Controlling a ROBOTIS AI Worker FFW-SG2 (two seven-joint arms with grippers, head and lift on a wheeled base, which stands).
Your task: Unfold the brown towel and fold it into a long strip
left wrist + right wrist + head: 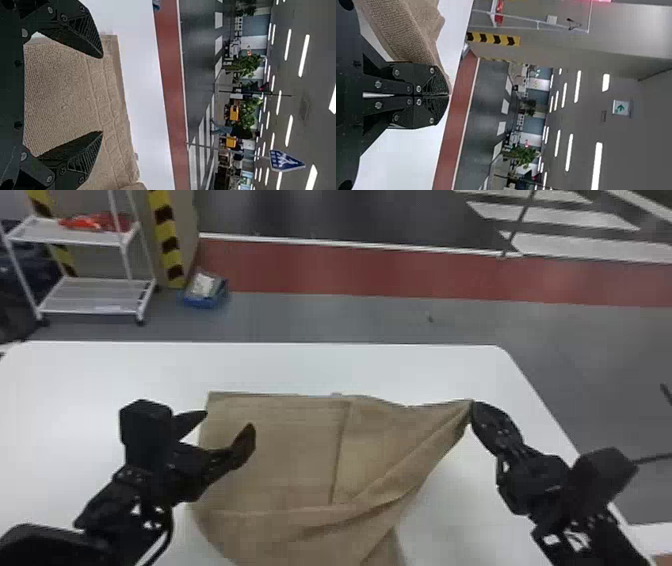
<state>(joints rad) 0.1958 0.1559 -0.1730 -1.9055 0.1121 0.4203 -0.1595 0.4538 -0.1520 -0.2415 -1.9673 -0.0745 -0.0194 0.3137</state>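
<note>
The brown towel (280, 460) lies across the near middle of the white table (100, 370), partly spread, so the unfolding looks well under way but unfinished. From its ten o'clock corner (214, 396) toward twelve, the far edge runs fairly straight, and that side appears to rest nearly flat. Toward two o'clock the cloth narrows to a gathered point, pinched in the closed fingers of the right gripper (472, 405); long, soft ridges fan from there down toward six and seven o'clock. The left gripper (229, 421) stands at the towel's ten o'clock side with its fingers parted and nothing between them. What seems left is to open out the near folds, set the gathered side down flat, square the edges, then make the lengthwise folds; no long strip has been formed. The weave is a fine, matte rib, limp enough to crease easily, and a broader band with a boxy, ladder-like pattern (113, 114) follows the far border. A straight step (341, 450) runs from twelve toward six o'clock, perhaps a doubled layer, though the view is too soft to be sure.
</note>
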